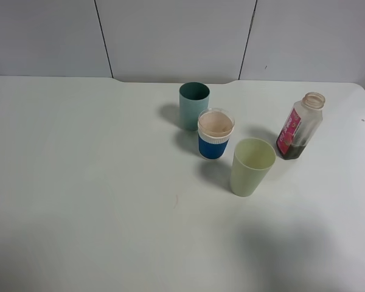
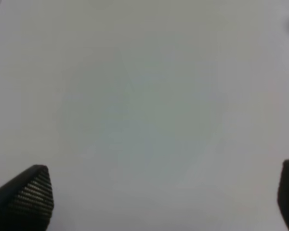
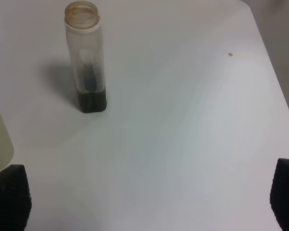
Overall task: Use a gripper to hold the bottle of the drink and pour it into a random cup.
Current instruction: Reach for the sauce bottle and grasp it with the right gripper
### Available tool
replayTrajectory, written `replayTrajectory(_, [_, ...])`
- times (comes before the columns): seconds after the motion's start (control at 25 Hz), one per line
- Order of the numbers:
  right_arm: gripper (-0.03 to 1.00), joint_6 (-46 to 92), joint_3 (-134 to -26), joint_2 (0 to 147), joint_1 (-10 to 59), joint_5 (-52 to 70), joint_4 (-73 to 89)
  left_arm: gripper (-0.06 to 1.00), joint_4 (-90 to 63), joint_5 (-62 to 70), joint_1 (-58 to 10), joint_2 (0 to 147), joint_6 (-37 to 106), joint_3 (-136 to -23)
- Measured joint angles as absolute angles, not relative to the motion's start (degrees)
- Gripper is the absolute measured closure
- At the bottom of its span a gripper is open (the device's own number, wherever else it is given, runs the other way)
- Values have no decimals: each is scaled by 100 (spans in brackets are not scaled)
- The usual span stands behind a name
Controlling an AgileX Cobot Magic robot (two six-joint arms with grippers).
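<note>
Tipping is the chief danger here. The bottle (image 1: 300, 126) stands upright and uncapped near the far right corner of the surface (image 1: 79, 194). It holds only a shallow layer of dark liquid at its base, so it is probably light and easy to topple. A finger that meets its side before the other does could knock it over and spill the drink.

The right pincer (image 3: 147, 197) is spread wide with nothing between its fingers. The bottle lies ahead of it, well apart and off toward 1 finger rather than centred, so closing without re-centring would likely push it instead of clamping it. The left pincer (image 2: 159, 195) is also spread wide and empty, over bare surface.

The pale yellow-green cup (image 1: 252, 166) stands near the bottle, nearer the front and the middle, and apart from it. In the right wrist view its wall shows just beside 1 finger, so a sideways sweep could topple it. Behind it the clear cup with a blue band (image 1: 215, 134) and the dark teal cup (image 1: 193, 104) stand close together; whether they touch I cannot tell.

Open room lies in front of the bottle and across the left half of the surface. The surface's right edge runs near the bottle.
</note>
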State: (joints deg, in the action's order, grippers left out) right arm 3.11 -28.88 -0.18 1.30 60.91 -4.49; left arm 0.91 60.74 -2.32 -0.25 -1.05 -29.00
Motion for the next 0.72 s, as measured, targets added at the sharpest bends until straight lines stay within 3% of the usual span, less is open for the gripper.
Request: replayTrajectory(0.72, [-3, 311, -2888, -18, 130, 6091, -449, 2, 91, 6074, -232, -25, -105, -2900])
